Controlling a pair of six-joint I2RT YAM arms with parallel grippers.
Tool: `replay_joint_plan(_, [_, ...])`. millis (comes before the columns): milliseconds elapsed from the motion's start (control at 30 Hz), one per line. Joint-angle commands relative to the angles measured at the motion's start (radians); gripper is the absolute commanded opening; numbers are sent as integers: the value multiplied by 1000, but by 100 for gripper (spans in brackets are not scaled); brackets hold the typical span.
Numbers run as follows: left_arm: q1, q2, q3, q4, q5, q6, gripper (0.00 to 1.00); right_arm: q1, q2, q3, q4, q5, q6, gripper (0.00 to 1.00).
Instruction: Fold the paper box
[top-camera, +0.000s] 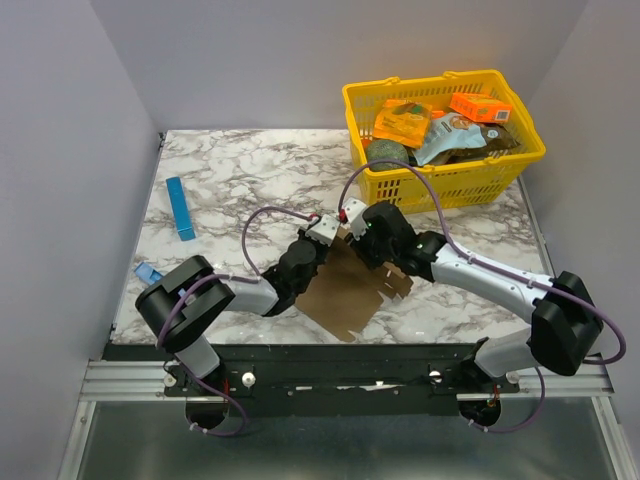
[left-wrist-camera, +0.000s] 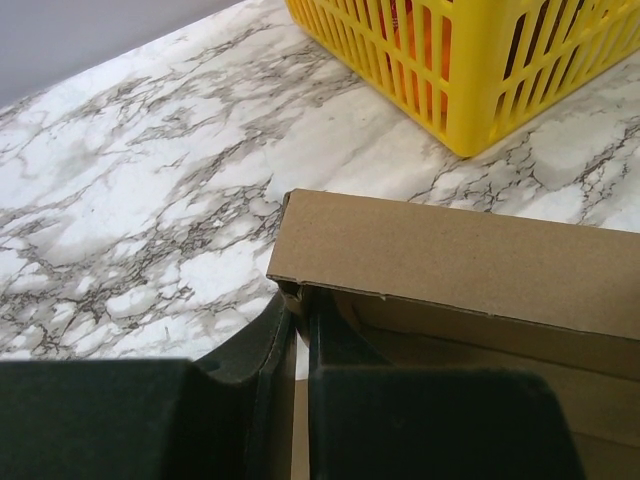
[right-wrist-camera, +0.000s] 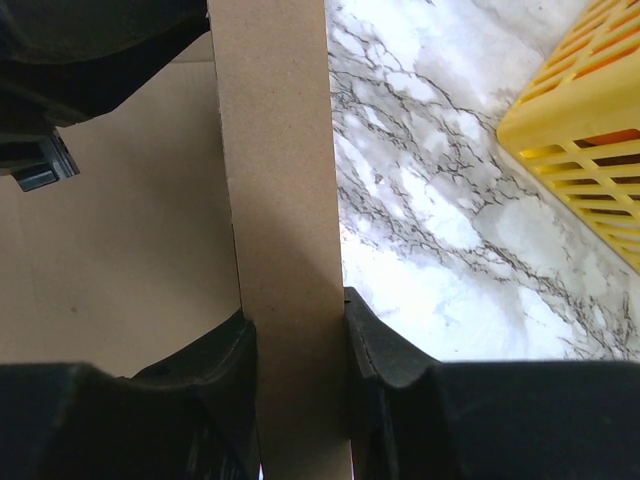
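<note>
Brown paper box (top-camera: 352, 296), partly folded, pinched along its upturned wall between left end effector (left-wrist-camera: 298, 345) and right end effector (right-wrist-camera: 296, 360).

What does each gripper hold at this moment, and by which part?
Both hold the paper box. The left gripper pinches a thin cardboard edge near a folded corner; the right gripper clamps a narrow folded panel across its width.

The far right was blocked by the basket (top-camera: 480, 180); open tabletop (top-camera: 250, 180) was left between blue strip (top-camera: 181, 208) and paper box (top-camera: 345, 300).
</note>
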Motion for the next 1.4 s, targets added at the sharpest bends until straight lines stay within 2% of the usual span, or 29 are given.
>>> replay_joint_plan(0, [-11,-42,-71,-65,-19,-10,0,-20,-27,-9,20,67,63,40])
replay_joint_plan(100, [-20,-59,-93,-89,1,-11,0,-20,-56,-20,25,62,61,50])
replay_joint_plan(167, [-25,-76,-91,-127,5,-14,0,-20,-76,-32,26,59,53,51])
replay_joint_plan(300, [-33,-118,-126,-134,89,-22,0,-20,-85,-67,57,-2,23,51])
replay_joint_plan(467, [-36,-113,-117,-174,113,-37,0,-20,-65,-92,102,-25,1,51])
replay_joint_plan(567, [-37,-110,-125,-172,117,-63,0,-20,-50,-89,111,-18,-5,47])
replay_joint_plan(633, [-37,-107,-128,-169,116,-73,6,-20,-56,-98,118,-7,-6,43])
replay_joint_plan(667, [-36,-105,-133,-168,114,-73,16,-20,-58,-100,120,-5,-8,42])
replay_joint_plan(733, [-37,-101,-136,-157,103,-71,23,-20,-68,-104,125,-1,-11,40])
replay_joint_plan(767, [-36,-98,-142,-152,100,-73,30,-20,-70,-109,125,-1,-11,40])
replay_joint_plan(867, [-34,-89,-146,-132,97,-71,39,-20,-68,-110,125,2,-13,39])
replay_joint_plan(967, [-34,-85,-151,-128,100,-99,43,-20,-70,-110,125,11,-14,38])
replay_joint_plan(1033, [-34,-82,-160,-118,96,-103,43,-20,-70,-112,125,12,-14,38])
replay_joint_plan(1133, [-34,-81,-175,-77,102,-99,36,-20,-73,-114,128,7,-13,37])
replay_joint_plan(1300, [-16,-62,-185,6,146,-80,36,-20,-82,-118,135,7,-16,36])
replay_joint_plan(1367, [-14,-64,-185,9,154,-83,31,-20,-82,-120,137,5,-16,33])
